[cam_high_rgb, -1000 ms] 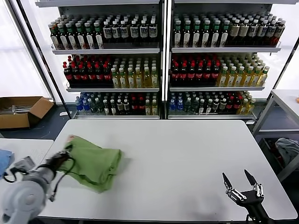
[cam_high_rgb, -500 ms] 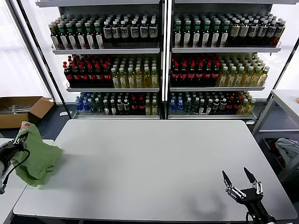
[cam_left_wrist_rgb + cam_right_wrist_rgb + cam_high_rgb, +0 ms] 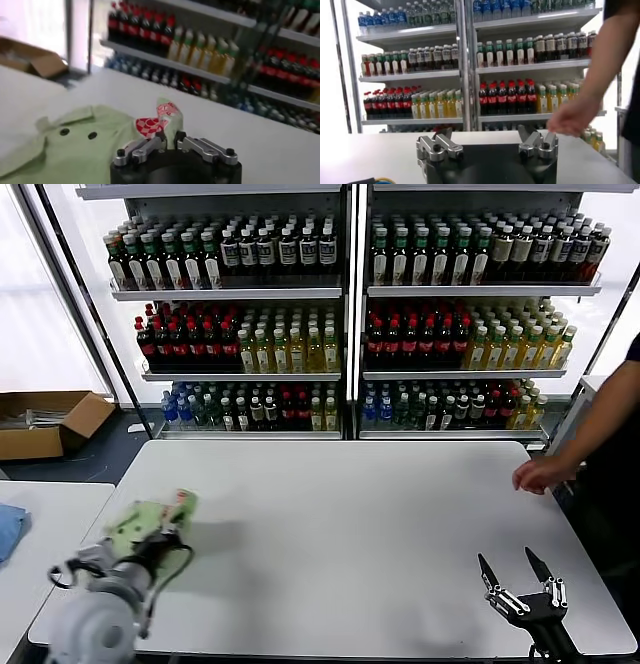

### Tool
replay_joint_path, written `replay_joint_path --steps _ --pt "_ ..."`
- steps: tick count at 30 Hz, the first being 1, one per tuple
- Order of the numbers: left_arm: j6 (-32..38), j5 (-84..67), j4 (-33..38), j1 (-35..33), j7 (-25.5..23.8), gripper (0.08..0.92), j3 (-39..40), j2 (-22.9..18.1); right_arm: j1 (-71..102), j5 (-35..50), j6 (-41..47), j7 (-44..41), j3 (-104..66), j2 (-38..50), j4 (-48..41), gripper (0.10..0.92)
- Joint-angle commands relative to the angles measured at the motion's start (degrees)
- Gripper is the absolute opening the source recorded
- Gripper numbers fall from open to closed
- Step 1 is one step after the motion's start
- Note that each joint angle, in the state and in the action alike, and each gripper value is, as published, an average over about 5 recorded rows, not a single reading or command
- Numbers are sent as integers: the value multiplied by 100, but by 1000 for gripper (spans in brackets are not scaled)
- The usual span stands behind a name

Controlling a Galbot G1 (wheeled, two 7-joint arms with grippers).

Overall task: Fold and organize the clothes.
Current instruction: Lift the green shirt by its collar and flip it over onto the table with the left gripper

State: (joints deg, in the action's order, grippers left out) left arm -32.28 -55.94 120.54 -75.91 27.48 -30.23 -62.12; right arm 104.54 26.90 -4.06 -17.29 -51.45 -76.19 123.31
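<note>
The light green polo (image 3: pixel 148 518) hangs above the white table (image 3: pixel 350 524), over its left part. In the left wrist view the polo (image 3: pixel 85 150) shows two dark buttons (image 3: pixel 65 132) and its red-and-white checkered print (image 3: pixel 151 125). My left gripper (image 3: pixel 163 541) holds the polo and is moving. In the left wrist view that gripper (image 3: pixel 170 137) is shut on a raised fold beside the print. My right gripper (image 3: pixel 520 576) is open and empty above the table's front right corner; it also shows open in the right wrist view (image 3: pixel 485 132). The plain tee is out of view.
A person's hand (image 3: pixel 538 474) reaches over the table's right edge and also shows in the right wrist view (image 3: pixel 572 116). A blue cloth (image 3: pixel 8 529) lies on a side table at the left. Bottle shelves (image 3: pixel 345 334) stand behind. A cardboard box (image 3: pixel 45 422) sits on the floor.
My left gripper swung left past the table's edge with a green shirt, then came back over the table's left part holding the polo. A person's arm has come in at the right.
</note>
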Motion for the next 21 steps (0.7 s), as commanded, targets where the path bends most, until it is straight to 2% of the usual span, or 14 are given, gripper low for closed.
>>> replay_joint_path --steps 1,6,16,21 --pt "123 -532 -316 969 1222 158 2650 -1253 192 -28 30 4 -193 -39 139 823" --pt "82 -1042 -497 1189 1449 158 2456 -1412 334 -153 49 8 -85 -44 278 823" --pt "594 -1524 -277 1421 1767 161 2170 -1471 63 -618 503 184 844 197 503 823" --pt "644 -1697 -238 1365 1700 257 1969 -1496 -452 -787 1017 499 1369 246 346 823"
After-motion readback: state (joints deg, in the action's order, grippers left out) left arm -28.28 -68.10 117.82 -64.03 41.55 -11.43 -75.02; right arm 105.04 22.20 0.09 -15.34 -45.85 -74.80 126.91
